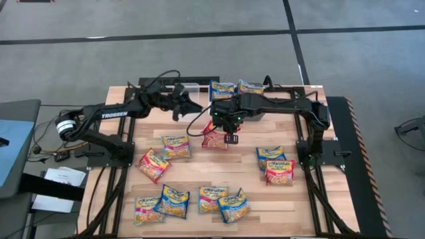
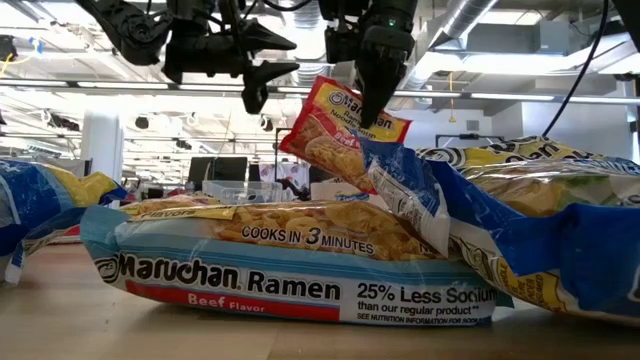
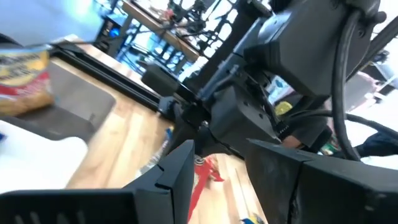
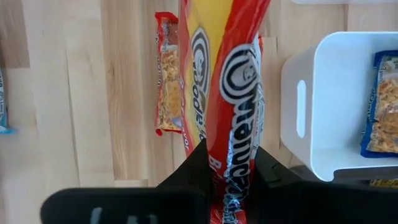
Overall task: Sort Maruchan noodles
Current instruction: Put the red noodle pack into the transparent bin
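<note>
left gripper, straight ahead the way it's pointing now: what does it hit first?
Most likely the right arm's wrist. The left gripper, open and holding nothing, points across the table at the right gripper, whose dark housing fills the left wrist view just ahead. Depth there is unclear.

Red packet [image 2: 343, 130] hanging tilted above table; others [image 1: 174, 201] scattered flat.

The right arm reached in from the right edge across the far half of the table, its wrist bent down over the middle. The right gripper [image 1: 229, 137] pointed downward, jaws clamped on a red packet [image 1: 214, 138] that hung from it above the table. The left arm stretched from the left side toward the far middle, raised off the table. The left gripper [image 1: 192, 106] held nothing, its fingers [image 2: 262, 68] parted.
</note>
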Robot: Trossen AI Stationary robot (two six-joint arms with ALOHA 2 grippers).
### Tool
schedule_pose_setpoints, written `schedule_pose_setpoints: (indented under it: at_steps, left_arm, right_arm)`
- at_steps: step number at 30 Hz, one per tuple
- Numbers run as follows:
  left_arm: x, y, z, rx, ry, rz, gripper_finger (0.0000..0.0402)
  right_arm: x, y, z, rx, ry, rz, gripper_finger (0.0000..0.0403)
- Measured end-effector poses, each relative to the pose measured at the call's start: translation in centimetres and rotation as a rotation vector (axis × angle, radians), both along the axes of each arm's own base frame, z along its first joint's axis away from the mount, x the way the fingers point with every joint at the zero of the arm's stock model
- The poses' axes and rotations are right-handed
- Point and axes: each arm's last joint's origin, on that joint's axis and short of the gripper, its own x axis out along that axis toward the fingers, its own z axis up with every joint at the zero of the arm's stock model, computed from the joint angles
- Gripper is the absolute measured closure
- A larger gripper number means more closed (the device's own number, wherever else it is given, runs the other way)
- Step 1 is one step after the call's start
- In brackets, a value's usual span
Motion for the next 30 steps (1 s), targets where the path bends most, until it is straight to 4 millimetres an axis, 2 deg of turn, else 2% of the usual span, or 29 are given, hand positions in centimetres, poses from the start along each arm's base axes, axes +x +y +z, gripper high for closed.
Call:
schedule_pose_setpoints:
  at_steps: [8, 14, 23, 27, 30]
  left_arm:
    - [-2.6, 0.4, 1.5, 0.046, 0.027, 0.071, 0.0274]
    - [-4.3, 0.6, 2.5, 0.057, 0.109, 0.114, 0.0274]
    - [-4.7, 0.4, 7.3, 0.227, 0.366, 0.198, 0.0274]
    - [-4.9, 0.2, 8.5, 0.268, 0.405, 0.193, 0.0274]
    - [-4.8, -0.2, 8.7, 0.286, 0.414, 0.172, 0.0274]
  right_arm:
    - [-0.1, -0.6, 0.0, -0.004, 0.001, -0.007, 0.0345]
    - [-0.1, -0.8, 0.1, -0.004, 0.001, -0.011, 0.0345]
    - [0.3, -0.8, 2.4, -0.017, -0.079, -0.012, 0.0346]
    - [0.4, -0.8, 3.0, -0.021, -0.1, -0.012, 0.0346]
    - [0.4, -0.8, 3.1, -0.02, -0.104, -0.011, 0.0346]
